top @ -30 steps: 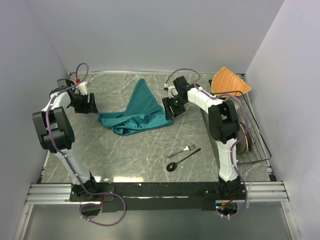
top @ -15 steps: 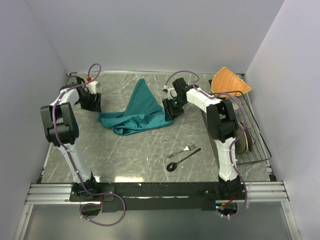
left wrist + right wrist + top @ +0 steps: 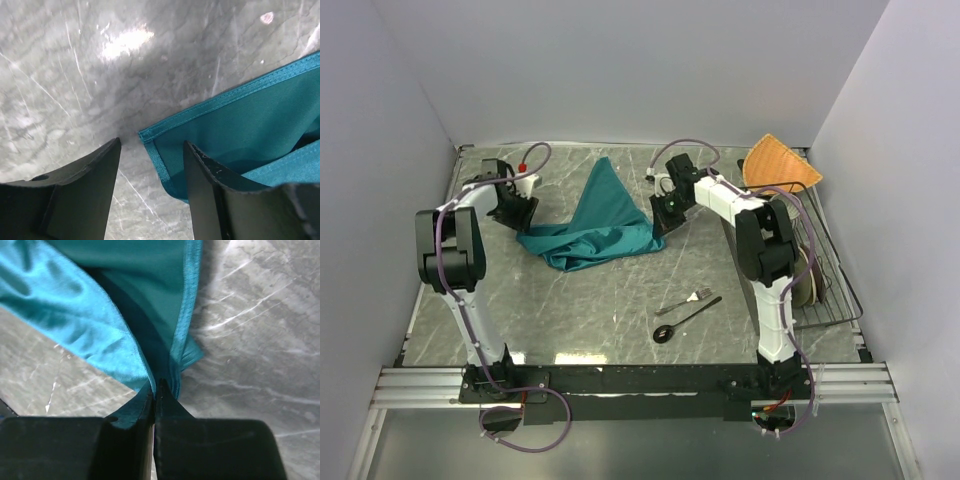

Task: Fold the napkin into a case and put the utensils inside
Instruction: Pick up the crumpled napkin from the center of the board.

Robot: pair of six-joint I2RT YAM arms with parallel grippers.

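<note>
The right hand [image 3: 155, 391] is gripping the teal cloth napkin [image 3: 165, 275]: its two black fingers are pressing together with a hemmed corner of the cloth caught between them. Seen from the wrist, the cloth is fanning away toward 12 o'clock in two glossy folds, and the fingers are hiding how much of the corner sits inside them.

The left hand [image 3: 150, 167] is closing, still partly open. Its two dark fingers [image 3: 80, 195] are spread, and the napkin's opposite stitched corner is lying on the grey marbled table [image 3: 600, 310] in the gap between them. The finger on the 3 o'clock side is covering part of the cloth, so whether it touches the cloth is hard to tell.

From above, the single napkin is lying rumpled between the two hands in the far half of the table, with one point reaching toward 12 o'clock. At 5 o'clock from it, well apart, one small silver metal fork [image 3: 688, 298] and one slim dark spoon with a round black bowl [image 3: 686, 320] are lying just beside each other.

One orange woven fan-shaped cloth [image 3: 778, 165] is resting at the table's 2 o'clock corner. At 3 o'clock a dark wire rack [image 3: 842, 300] is holding round dishes [image 3: 810, 283]; the right arm is partly hiding them, so their number cannot be counted.
</note>
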